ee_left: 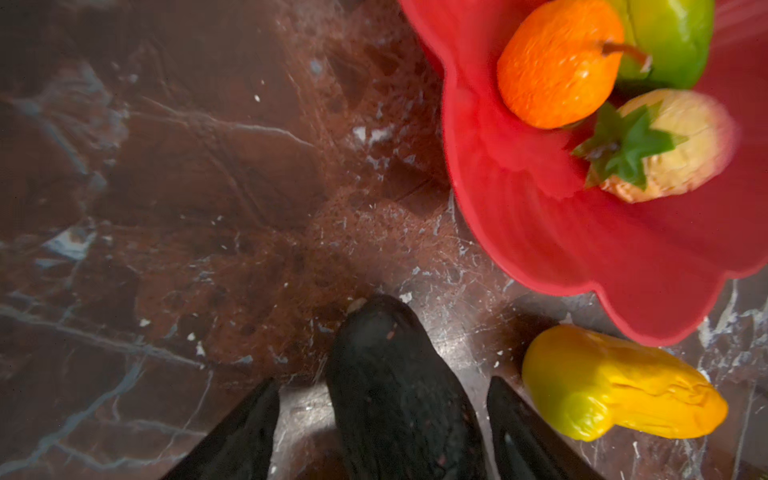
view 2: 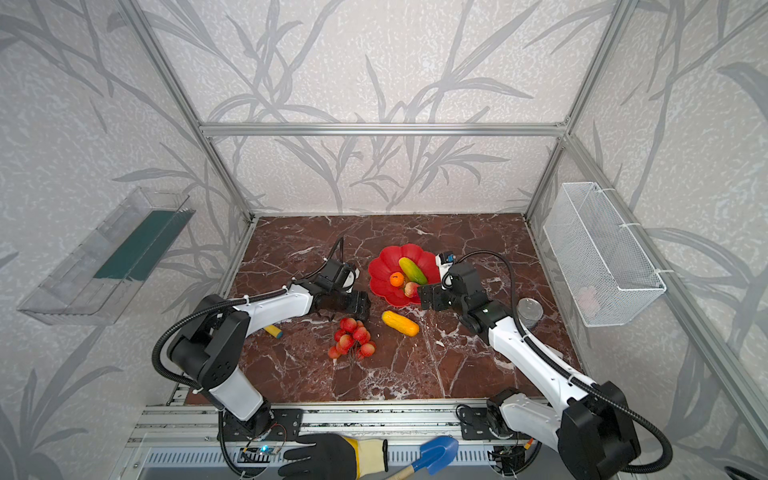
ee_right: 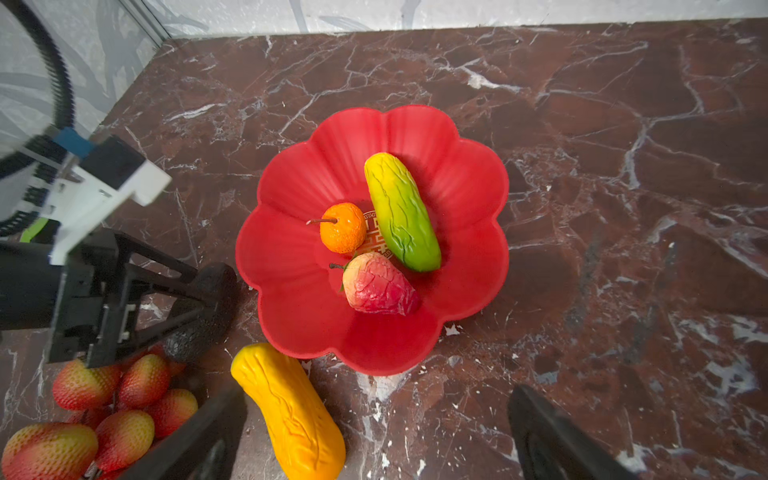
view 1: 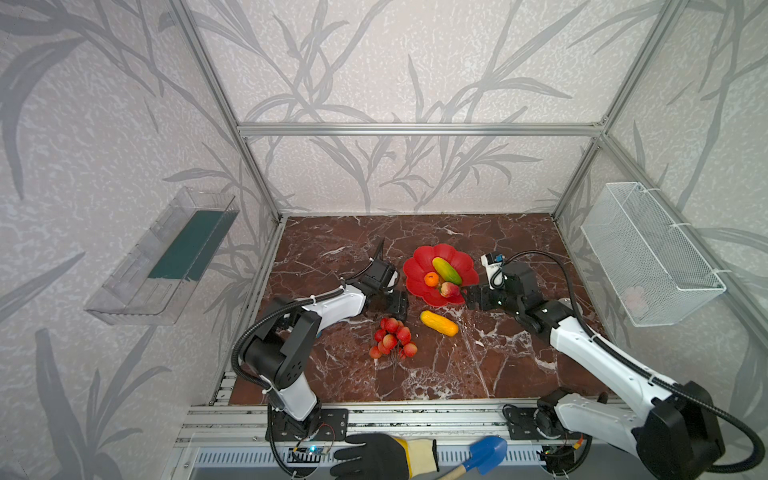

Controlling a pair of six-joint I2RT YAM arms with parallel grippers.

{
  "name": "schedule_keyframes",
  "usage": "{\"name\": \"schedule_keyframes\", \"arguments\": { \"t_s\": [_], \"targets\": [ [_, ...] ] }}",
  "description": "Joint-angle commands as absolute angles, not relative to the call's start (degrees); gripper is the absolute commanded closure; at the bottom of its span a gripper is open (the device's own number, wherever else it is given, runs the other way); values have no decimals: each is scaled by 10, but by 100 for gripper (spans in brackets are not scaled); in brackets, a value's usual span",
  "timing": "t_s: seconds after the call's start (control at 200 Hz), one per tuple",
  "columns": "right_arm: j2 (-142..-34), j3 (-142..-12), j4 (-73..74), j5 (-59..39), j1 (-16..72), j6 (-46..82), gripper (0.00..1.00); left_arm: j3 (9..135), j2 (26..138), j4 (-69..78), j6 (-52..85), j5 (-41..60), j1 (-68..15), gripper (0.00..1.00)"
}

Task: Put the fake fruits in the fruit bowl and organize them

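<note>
Marble tabletop (view 1: 519,353): left gripper (ee_left: 384,386) loosely straddles blackish oval (ee_left: 390,345), right gripper (ee_right: 378,397) gapes empty beside gold-emblemed fruit bowl (ee_right: 291,257).

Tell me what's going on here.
Two robot arms are loading fake fruit into the red bowl. The orange, yellow-green oblong and peach lie inside it. The left gripper stands open astride the blackish oval on the table; the right gripper hangs open and empty beside the bowl. The yellow-orange oblong and berry bunch wait on the table.
</note>
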State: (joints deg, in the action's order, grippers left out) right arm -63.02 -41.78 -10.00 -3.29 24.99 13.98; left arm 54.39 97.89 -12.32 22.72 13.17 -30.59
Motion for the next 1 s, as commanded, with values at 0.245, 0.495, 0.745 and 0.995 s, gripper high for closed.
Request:
{"name": "schedule_keyframes", "arguments": {
  "t_s": [0.245, 0.495, 0.745, 0.995],
  "targets": [
    [-617, -416, -106, -11, 247, 149, 2, 545, 969, -128, 216, 112, -314, 60],
    [-638, -423, -103, -18, 247, 146, 2, 576, 856, -143, 188, 96, -305, 60],
    [-627, -397, -122, -36, 248, 151, 4, 682, 907, -160, 149, 114, -312, 59],
    [-579, -353, -152, -53, 248, 156, 5, 789, 1050, -160, 145, 112, -334, 59]
  ]
}}
